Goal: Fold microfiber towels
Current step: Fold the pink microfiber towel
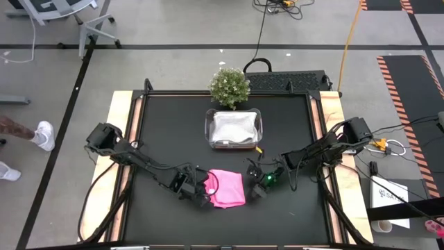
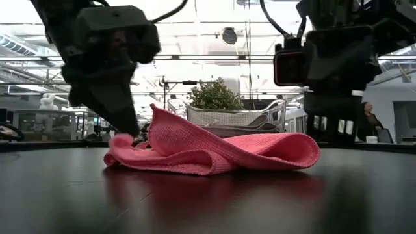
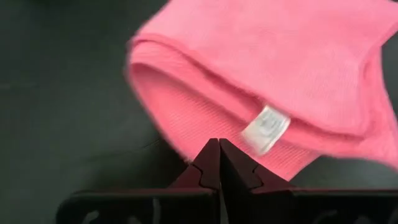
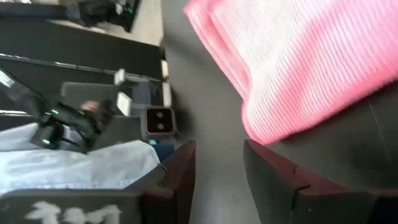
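Observation:
The bright pink towel (image 1: 229, 188) lies loosely folded on the black table near its front edge, with a white label (image 3: 266, 127) at one edge. In the low view the pink towel (image 2: 214, 151) has one fold standing up at its left end. My left gripper (image 1: 203, 194) is shut at the towel's left edge. My right gripper (image 1: 255, 189) is open just right of the towel, its fingers (image 4: 273, 177) short of the towel's near fold (image 4: 280, 118) and touching nothing. Light grey cloth (image 1: 234, 128) lies in the clear tub. The orange-yellow towel does not plainly show. My left gripper's shut fingertips (image 3: 219, 149) meet the lower layer's edge (image 3: 186, 140) of the pink towel, slanting down from the table's left side. I cannot tell whether any cloth is between the fingers. The towel rests on the table.
The clear plastic tub (image 1: 209, 129) stands at the table's middle, a small potted plant (image 1: 229, 85) behind it at the far edge. Wooden strips (image 1: 119, 132) run along both table sides. A person's shoes (image 1: 43, 135) show on the floor at left.

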Motion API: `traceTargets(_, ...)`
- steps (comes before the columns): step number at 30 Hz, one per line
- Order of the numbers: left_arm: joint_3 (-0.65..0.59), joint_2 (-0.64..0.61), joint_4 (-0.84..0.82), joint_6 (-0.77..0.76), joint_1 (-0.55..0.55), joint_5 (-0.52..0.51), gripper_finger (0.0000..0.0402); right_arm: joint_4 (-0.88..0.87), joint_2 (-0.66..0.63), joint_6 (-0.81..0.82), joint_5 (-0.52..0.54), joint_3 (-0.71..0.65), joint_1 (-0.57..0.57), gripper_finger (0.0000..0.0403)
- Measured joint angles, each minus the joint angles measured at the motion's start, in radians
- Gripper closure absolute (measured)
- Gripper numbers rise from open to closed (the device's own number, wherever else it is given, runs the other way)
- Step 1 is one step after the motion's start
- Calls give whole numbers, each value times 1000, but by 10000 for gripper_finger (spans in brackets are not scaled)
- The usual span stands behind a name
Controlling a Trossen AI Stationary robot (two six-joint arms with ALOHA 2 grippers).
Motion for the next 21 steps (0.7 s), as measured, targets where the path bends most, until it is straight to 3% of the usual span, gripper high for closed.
traceTargets(10, 5, 182, 329, -27, 8, 143, 397, 39, -4, 0, -6, 1, -29, 277)
traceTargets(15, 1, 215, 513, 2, 18, 117, 391, 47, -4, -1, -8, 1, -33, 277)
traceTargets(21, 0, 216, 536, 40, 60, 106, 394, 58, -4, -1, -10, 1, -43, 277)
